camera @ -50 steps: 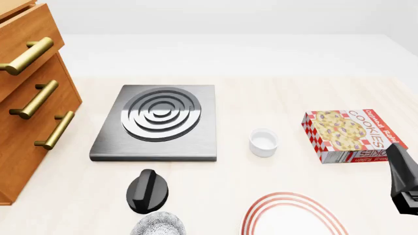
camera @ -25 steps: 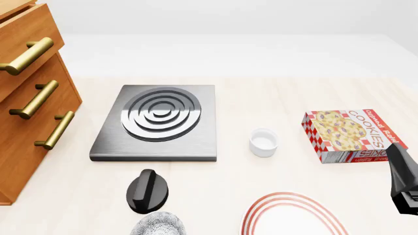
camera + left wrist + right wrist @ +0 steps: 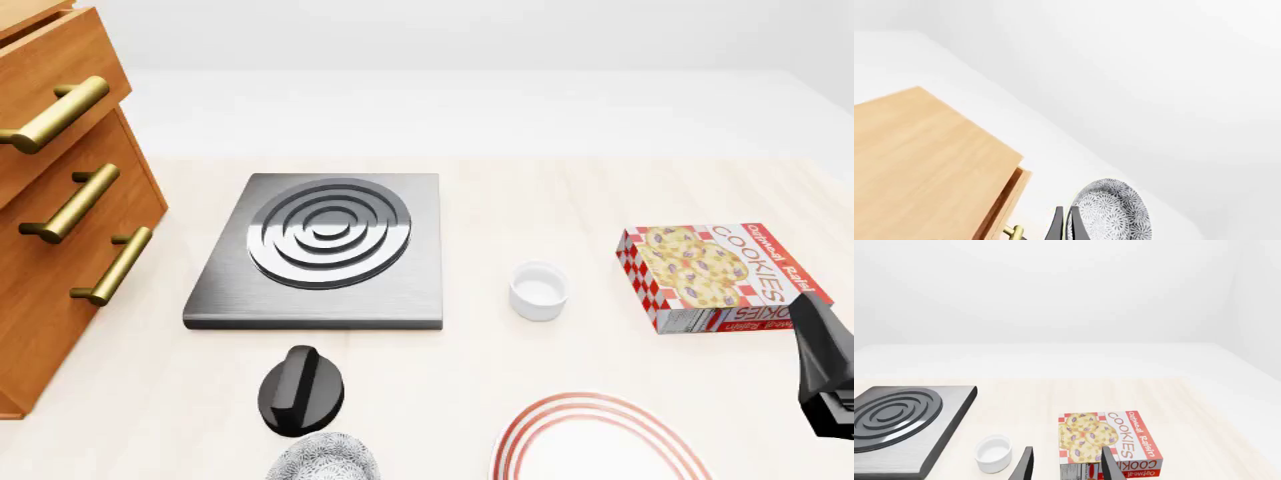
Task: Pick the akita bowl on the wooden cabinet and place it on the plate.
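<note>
Left gripper (image 3: 1065,225) clamps the bowl (image 3: 1114,212), already lifted off the cabinet (image 3: 927,165); right gripper (image 3: 1066,465) wide, idle. Transfer to the plate (image 3: 601,445), lower centre, remains.

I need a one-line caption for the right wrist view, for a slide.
Open right hand hovering over the table before a cookie box, a small white cup and a grey burner.

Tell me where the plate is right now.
In the front view, the plate lies at the near table edge, right of centre, partly cut off, just nearer than the white cup.
</note>
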